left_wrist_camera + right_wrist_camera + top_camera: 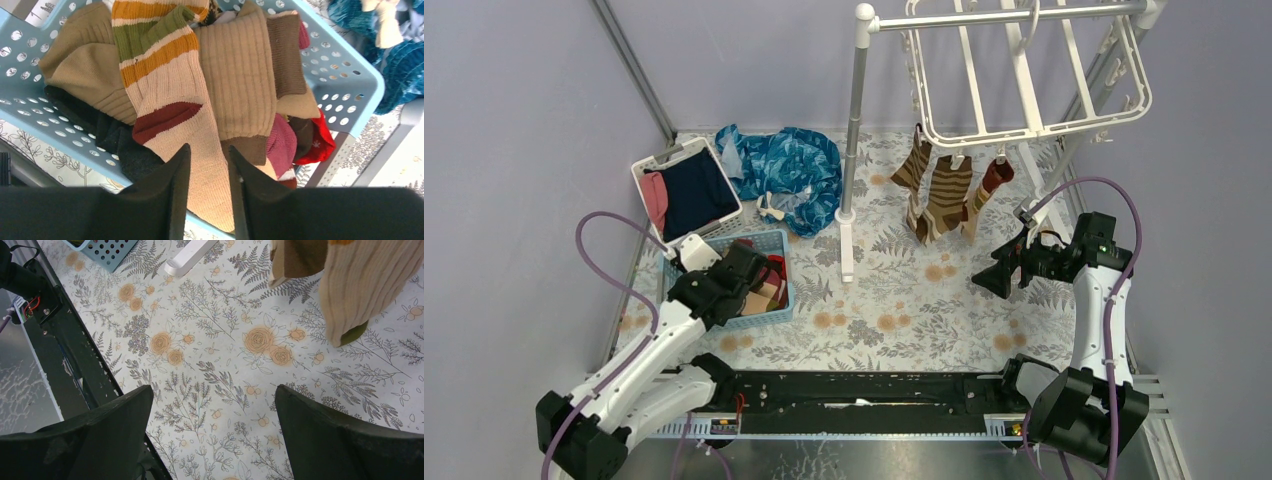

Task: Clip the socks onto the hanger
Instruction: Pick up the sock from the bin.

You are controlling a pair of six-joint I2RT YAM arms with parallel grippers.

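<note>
The left gripper [209,151] is partly open over a striped sock [165,75]. Its two black fingers stand close together, with the sock's cream toe end below the narrow gap between them (the dark red patch on that sock sits just at 11 o'clock of the fingertips). From there the sock runs toward 12 o'clock in the wrist view, banded orange and green. It lies on top of the other socks [240,75], which are ribbed tan, brown, dark, magenta and red, all heaped in a blue basket [350,75].

In the top view the basket sits at 9 o'clock on the floral table [904,300], and the left arm reaches over its near edge. Just beyond, at 10 o'clock, a white bin [646,165] holds navy and pink clothes. A blue patterned cloth [789,165] lies at 11 o'clock, beside an upright pole [854,130].

The hanger [1024,75] hangs at 1 o'clock, up by the rack's top rail. A few hung socks [946,195], brown and striped, dangle from clips along its near edge.

The right gripper [214,391] hovers at 3 o'clock with its jaws spread wide and nothing between them, only floral table below. The hung socks are near it, at its 10 o'clock in the top view. In its wrist view a ribbed tan sock end hangs at 1 o'clock.
</note>
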